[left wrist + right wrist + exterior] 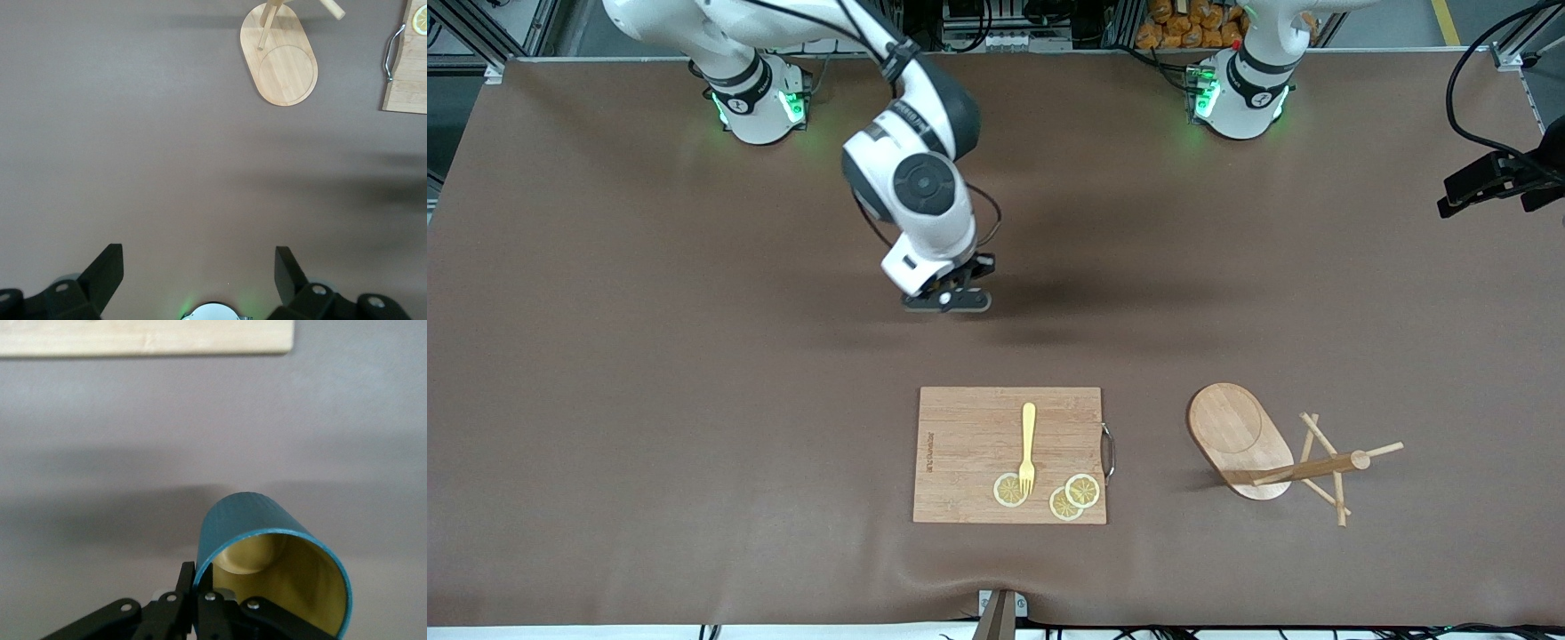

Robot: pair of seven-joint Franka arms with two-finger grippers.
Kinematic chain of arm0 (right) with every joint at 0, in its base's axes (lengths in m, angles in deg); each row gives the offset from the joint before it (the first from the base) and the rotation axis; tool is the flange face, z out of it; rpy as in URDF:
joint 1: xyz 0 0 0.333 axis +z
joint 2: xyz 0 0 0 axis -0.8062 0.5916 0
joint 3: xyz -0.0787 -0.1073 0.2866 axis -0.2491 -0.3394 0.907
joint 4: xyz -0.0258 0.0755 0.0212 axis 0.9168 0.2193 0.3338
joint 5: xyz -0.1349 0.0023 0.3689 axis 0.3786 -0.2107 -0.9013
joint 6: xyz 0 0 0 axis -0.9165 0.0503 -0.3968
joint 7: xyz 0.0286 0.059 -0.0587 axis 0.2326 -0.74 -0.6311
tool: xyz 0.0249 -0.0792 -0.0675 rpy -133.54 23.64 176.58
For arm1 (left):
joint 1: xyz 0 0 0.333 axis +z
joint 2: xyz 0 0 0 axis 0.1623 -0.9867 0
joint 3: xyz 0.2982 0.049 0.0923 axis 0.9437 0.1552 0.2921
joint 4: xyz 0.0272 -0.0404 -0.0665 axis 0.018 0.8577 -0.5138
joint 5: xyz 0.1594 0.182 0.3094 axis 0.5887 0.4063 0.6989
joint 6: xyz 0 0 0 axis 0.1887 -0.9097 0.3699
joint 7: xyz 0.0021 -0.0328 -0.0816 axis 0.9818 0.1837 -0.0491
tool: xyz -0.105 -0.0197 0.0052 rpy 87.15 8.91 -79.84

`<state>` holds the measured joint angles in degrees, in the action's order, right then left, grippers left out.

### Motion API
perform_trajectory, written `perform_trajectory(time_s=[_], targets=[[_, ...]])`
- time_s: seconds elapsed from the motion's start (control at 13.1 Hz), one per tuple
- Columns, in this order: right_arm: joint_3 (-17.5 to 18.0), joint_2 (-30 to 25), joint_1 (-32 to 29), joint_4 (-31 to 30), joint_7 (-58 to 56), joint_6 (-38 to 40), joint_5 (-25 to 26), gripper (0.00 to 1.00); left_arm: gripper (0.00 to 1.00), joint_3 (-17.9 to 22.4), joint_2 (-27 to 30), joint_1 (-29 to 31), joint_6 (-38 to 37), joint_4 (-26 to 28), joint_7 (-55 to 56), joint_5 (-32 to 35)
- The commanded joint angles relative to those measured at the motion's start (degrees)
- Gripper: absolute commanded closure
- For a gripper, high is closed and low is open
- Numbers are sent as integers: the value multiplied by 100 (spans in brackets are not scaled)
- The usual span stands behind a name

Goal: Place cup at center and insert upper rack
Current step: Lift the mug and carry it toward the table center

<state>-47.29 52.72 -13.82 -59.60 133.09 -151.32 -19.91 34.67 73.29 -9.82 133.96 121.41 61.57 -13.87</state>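
The cup (267, 527), dark teal and ribbed with a yellowish inside, hangs from my right gripper (203, 577), which is shut on its rim with one finger inside and one outside. In the front view the right gripper (947, 300) is over the brown table's middle, and the hand hides the cup. The upper rack (1232, 427), a light wooden mug tree with an oval base, post and pegs, stands toward the left arm's end of the table. My left gripper (199, 267) is open and empty, high over bare table, with the rack's base (283, 63) in its view.
A wooden cutting board (969, 444) with a metal handle lies nearer to the front camera than the right gripper. On it are a yellow fork (1028, 444) and lemon slices (1009, 490). My black left gripper (1494, 182) juts in at the left arm's end.
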Motion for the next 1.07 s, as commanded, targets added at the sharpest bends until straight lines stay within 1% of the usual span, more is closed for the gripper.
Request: perform_trajectory(time_s=[0.0, 0.15, 0.46, 0.69, 0.76, 0.84, 0.99], targets=[[-59, -40, 403, 5, 172, 2, -346, 100, 0, -25, -18, 48, -50, 6, -56, -20], [-59, 39, 649, 50, 172, -7, -462, 100, 0, -51, -88, -21, -41, -28, 48, -55], [-68, 355, 1098, 181, 181, -146, -436, 100, 0, -147, -203, -101, 29, -46, 93, -37], [-68, 601, 1344, 190, 155, -577, -401, 100, 0, -524, -273, -101, 64, -64, 627, -20], [-68, 672, 1432, 190, 146, -595, -383, 100, 0, -647, -273, -92, 82, -64, 942, -20], [-68, 724, 1502, 190, 146, -596, -366, 100, 0, -727, -273, -84, 82, -55, 1285, -28], [-77, 743, 1520, 190, 111, -596, -357, 100, 0, -771, -282, -118, 82, -55, 1437, -11]])
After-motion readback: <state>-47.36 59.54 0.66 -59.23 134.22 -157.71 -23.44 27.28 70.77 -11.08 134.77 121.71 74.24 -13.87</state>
